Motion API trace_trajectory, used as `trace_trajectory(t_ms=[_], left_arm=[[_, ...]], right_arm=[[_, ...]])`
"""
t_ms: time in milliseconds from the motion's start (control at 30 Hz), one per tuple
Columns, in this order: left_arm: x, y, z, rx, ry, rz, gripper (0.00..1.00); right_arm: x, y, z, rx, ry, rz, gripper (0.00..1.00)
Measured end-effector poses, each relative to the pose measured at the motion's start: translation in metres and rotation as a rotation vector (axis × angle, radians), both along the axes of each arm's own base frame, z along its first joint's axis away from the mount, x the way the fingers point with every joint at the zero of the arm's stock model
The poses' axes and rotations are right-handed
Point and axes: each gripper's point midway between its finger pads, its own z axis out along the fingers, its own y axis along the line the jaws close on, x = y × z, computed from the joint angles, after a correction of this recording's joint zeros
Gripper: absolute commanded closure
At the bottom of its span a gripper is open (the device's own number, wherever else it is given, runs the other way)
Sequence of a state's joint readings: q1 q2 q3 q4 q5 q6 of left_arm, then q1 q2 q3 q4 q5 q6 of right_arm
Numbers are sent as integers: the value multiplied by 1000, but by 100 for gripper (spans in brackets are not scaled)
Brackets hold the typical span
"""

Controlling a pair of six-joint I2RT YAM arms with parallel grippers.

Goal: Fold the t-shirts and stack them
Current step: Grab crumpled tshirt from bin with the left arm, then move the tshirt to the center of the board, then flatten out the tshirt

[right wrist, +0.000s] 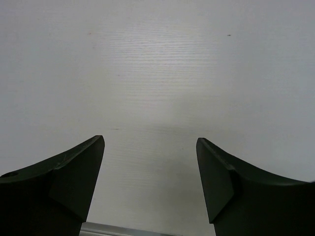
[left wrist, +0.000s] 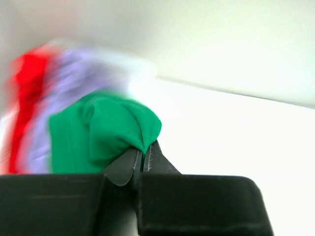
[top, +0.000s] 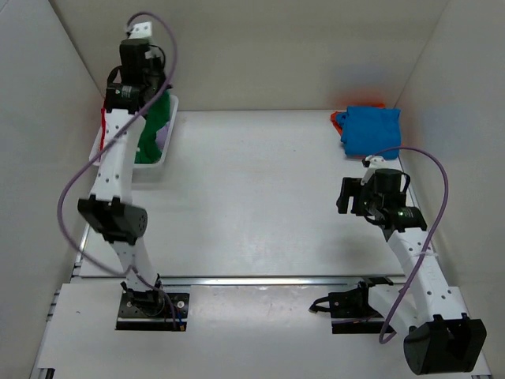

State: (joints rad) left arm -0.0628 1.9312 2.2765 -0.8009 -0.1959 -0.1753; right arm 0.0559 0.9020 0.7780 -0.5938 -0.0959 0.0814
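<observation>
Green t-shirt point(left wrist: 98, 132) clenched in left hand point(left wrist: 146, 150) over basket point(top: 171, 128), right hand point(right wrist: 150, 143) released above table point(right wrist: 157, 73)

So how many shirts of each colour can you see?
green shirt: 1
lavender shirt: 1
blue shirt: 1
red shirts: 2 (one beside the lavender shirt, one under the blue shirt)
Total: 5

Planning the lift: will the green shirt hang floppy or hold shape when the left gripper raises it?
Probably floppy: the green shirt bunches into soft folds where the left gripper pinches it. Gripped at one fold, the rest should drape. It may drag the lavender shirt lying against it.
</observation>
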Motion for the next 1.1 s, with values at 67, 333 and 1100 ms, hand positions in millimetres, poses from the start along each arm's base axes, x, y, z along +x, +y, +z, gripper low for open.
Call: trace_trajectory(t_ms=[67,333,1100], left_arm=[[-45,-84,64,-34,-143,-204,100],[-179,-166,159,-327,-381,-619,100],[-202,-173,-248,-509,487,-367,8]], right_arm=[[-8,5,-4,19,-5,4,27],[-14,13,3,49,-48,15,27],[-8,45,-57,35,174,116,22]])
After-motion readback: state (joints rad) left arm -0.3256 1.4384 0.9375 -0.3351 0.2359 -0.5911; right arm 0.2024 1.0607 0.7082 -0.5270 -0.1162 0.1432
